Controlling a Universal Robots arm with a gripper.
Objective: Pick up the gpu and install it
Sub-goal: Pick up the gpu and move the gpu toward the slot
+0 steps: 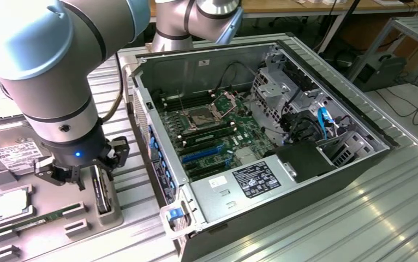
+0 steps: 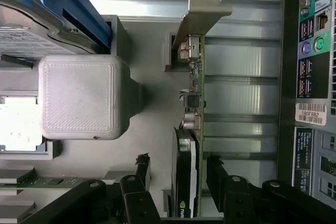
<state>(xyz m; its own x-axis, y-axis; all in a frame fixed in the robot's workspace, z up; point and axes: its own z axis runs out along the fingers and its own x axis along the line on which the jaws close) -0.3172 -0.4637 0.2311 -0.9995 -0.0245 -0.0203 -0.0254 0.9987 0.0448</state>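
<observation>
The gpu (image 1: 102,192) stands on its long edge in a slot of the grey holder tray (image 1: 49,240), on the exterior view's left. In the wrist view the gpu (image 2: 190,129) shows edge-on, its silver end bracket (image 2: 203,11) at the far end. My gripper (image 1: 85,173) hangs straight over the card and is open. The gripper (image 2: 178,174) straddles the card, with one black finger (image 2: 142,171) on one side and the other (image 2: 216,174) on the opposite side. A gap shows between each finger and the card.
The open computer case (image 1: 354,125) lies on its side beside the tray, motherboard (image 1: 220,128) and blue slots (image 1: 200,155) exposed. The tray also holds a hard drive (image 1: 12,153), a processor (image 1: 12,202) and a green memory stick (image 1: 38,221). A grey printed block (image 2: 79,98) rises near the card.
</observation>
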